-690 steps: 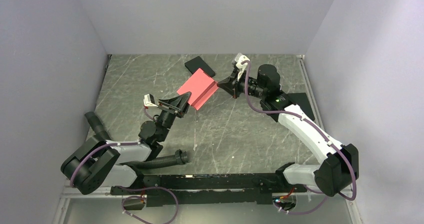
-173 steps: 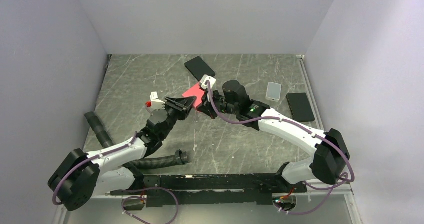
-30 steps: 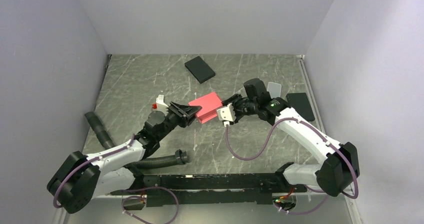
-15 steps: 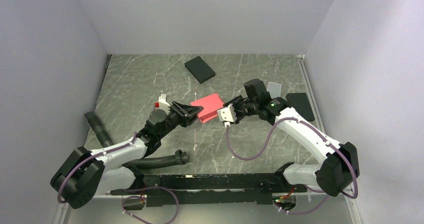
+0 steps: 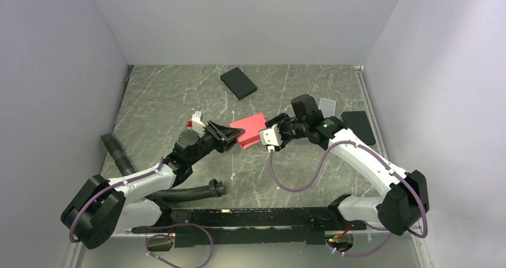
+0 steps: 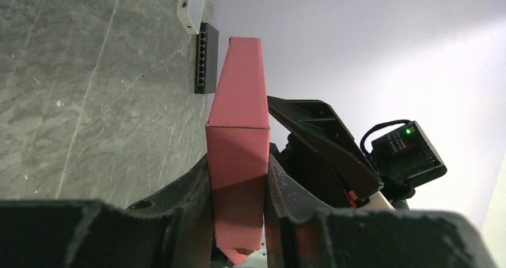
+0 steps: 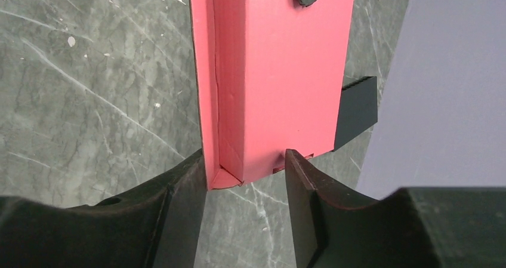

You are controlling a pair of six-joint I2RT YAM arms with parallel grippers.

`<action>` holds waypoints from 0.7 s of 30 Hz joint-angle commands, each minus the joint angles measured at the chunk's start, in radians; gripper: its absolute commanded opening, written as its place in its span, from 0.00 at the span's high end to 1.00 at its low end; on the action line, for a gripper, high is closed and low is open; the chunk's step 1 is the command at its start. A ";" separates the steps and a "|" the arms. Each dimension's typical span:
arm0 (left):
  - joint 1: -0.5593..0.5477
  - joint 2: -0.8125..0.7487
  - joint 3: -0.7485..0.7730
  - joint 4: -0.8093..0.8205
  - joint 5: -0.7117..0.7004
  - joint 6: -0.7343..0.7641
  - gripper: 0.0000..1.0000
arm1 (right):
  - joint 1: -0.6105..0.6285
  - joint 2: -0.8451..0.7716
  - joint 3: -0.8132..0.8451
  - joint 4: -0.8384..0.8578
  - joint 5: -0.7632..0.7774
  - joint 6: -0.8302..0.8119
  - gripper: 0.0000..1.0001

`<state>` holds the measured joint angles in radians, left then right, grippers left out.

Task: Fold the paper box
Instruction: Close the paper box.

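While the left gripper clamps the pinkish-red thin-cardboard paper box by its two broad faces, jaws narrowed hard against it, the box sits mid-table between the two arms, tilted. From the opposite side the right gripper straddles the box's other end with its jaws about half apart. One fingertip lies at the long edge and the other overlaps the end edge, and I cannot tell whether they grip.

On the grey marbled tabletop, a black flat rectangular box lies well apart, towards the back wall. In the right wrist view the paper box partly hides it. A white network switch and a second black flat slab lie beside the right arm, which partly hides the switch. A black corrugated hose curls near the left arm.
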<state>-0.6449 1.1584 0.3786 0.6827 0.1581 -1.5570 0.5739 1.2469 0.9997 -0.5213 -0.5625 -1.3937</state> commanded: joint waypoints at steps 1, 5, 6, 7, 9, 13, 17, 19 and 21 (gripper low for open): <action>0.000 -0.035 0.025 0.050 0.044 0.020 1.00 | -0.003 -0.043 0.005 0.047 -0.046 0.015 0.45; 0.009 -0.058 0.007 0.043 0.023 0.017 1.00 | -0.014 -0.075 -0.006 0.031 -0.075 0.036 0.39; 0.012 -0.063 0.003 0.042 0.019 0.017 1.00 | -0.017 -0.085 -0.007 0.023 -0.083 0.039 0.38; 0.013 -0.067 0.002 0.041 0.018 0.017 1.00 | -0.020 -0.092 -0.006 0.013 -0.093 0.046 0.36; 0.017 -0.068 -0.001 0.045 0.020 0.015 1.00 | -0.027 -0.107 -0.004 -0.008 -0.110 0.051 0.34; 0.021 -0.068 -0.005 0.049 0.024 0.014 1.00 | -0.038 -0.131 0.001 -0.046 -0.131 0.062 0.30; 0.023 -0.074 -0.004 0.047 0.027 0.017 1.00 | -0.061 -0.146 -0.001 -0.043 -0.124 0.094 0.30; 0.025 -0.079 -0.007 0.049 0.027 0.018 1.00 | -0.071 -0.150 -0.002 -0.044 -0.124 0.110 0.33; 0.026 -0.085 -0.007 0.048 0.029 0.020 1.00 | -0.075 -0.153 -0.015 -0.036 -0.128 0.128 0.36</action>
<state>-0.6258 1.1099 0.3748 0.6830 0.1654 -1.5536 0.5133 1.1202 0.9970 -0.5526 -0.6418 -1.3121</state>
